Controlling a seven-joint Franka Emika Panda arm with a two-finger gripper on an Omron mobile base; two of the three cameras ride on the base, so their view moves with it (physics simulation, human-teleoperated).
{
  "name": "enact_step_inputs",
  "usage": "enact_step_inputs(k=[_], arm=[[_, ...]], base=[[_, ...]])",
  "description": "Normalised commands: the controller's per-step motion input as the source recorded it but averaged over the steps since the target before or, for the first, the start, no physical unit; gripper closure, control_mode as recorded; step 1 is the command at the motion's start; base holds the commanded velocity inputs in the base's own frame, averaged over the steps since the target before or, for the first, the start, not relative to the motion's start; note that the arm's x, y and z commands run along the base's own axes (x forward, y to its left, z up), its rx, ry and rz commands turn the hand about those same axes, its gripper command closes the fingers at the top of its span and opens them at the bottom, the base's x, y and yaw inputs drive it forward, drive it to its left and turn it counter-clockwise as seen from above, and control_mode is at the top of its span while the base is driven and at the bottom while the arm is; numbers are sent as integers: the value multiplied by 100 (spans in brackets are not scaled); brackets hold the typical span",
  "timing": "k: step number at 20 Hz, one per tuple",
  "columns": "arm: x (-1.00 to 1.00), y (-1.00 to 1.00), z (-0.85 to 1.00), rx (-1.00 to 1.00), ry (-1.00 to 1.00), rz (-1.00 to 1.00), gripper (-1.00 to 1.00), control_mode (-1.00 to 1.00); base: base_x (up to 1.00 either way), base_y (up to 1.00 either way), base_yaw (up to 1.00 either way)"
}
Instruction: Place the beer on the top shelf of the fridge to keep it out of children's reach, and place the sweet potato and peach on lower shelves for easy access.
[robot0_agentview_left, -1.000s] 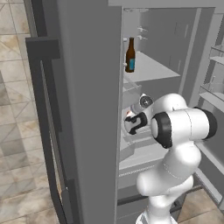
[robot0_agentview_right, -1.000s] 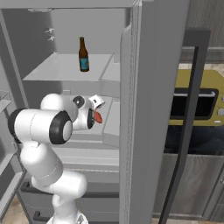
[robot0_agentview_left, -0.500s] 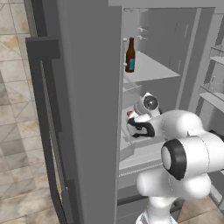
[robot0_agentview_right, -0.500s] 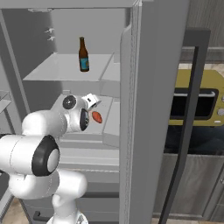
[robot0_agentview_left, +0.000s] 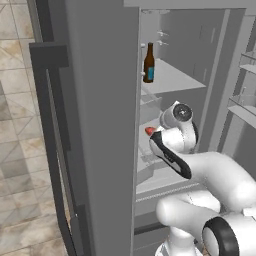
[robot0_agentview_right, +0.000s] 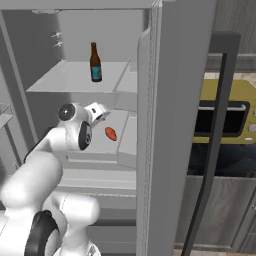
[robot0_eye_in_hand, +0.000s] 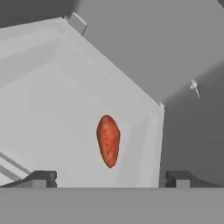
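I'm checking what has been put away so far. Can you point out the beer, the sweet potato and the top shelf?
beer (robot0_agentview_right: 95, 63): right base view, on its label.
sweet potato (robot0_eye_in_hand: 108, 140): hand view, middle of the tuber.
top shelf (robot0_agentview_right: 65, 79): right base view, bare panel left of the bottle.

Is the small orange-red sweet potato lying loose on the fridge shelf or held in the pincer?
Lying loose: the small orange-red sweet potato rests flat on a pale-grey lower shelf, apart from the open pincer.
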Motion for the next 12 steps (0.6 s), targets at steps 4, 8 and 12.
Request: enact_step_inputs(k=[4, 8, 12], arm=[[-79, 0, 69, 11, 20, 0, -100, -100], [-100, 0, 28, 22, 16, 0, -100, -100], [-100, 0, 3, 23, 12, 0, -100, -100]], base=[[0, 0, 0], [0, 0, 0], [0, 0, 0]])
